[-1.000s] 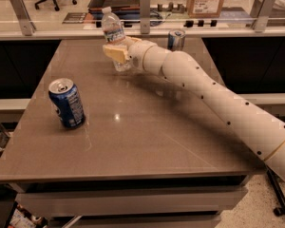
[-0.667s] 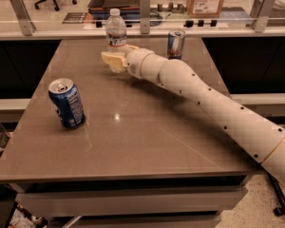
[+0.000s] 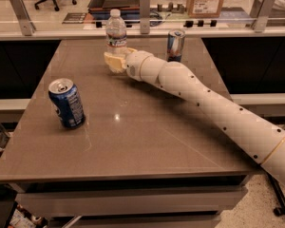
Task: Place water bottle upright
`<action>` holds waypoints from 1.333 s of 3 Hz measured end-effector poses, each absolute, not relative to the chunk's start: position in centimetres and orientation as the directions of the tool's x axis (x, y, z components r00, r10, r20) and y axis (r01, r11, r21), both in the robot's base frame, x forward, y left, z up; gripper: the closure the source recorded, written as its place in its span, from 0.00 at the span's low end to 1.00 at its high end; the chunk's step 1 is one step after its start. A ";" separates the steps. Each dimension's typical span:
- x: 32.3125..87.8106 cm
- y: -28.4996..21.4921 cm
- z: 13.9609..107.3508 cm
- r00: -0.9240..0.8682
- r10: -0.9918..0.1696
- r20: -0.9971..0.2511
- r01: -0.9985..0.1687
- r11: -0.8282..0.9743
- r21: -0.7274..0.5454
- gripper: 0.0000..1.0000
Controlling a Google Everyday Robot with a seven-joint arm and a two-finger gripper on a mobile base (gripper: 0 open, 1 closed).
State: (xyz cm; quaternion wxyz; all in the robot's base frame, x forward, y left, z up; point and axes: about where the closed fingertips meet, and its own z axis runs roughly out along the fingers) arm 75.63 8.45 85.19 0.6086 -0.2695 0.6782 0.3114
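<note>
The water bottle (image 3: 116, 31), clear with a white cap and a pale label, stands upright on the far part of the brown table (image 3: 133, 137), near its back edge. My gripper (image 3: 117, 61) is around the bottle's lower part, at table height. Its pale yellow fingers (image 3: 112, 62) are only just starting to open. The bottle's lowest part is hidden behind the gripper, so I cannot tell whether a finger still touches it. My white arm (image 3: 204, 103) reaches in from the lower right across the table.
A blue soda can (image 3: 66, 103) stands on the left side of the table. A slim blue-and-silver energy drink can (image 3: 175, 45) stands at the back right, just behind my arm. A glass rail with metal posts (image 3: 144, 6) runs behind the table.
The bottle was tilted in my gripper a second ago and now stands upright. My gripper has moved slightly down with it and is still around it.
</note>
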 end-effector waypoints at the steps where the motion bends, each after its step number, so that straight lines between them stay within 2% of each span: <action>1: 75.6 8.5 85.6 -0.114 0.014 -0.993 -0.745 0.661 0.094 0.83; 4: 75.5 8.9 85.7 -0.114 0.013 -0.993 -0.749 0.656 0.095 0.12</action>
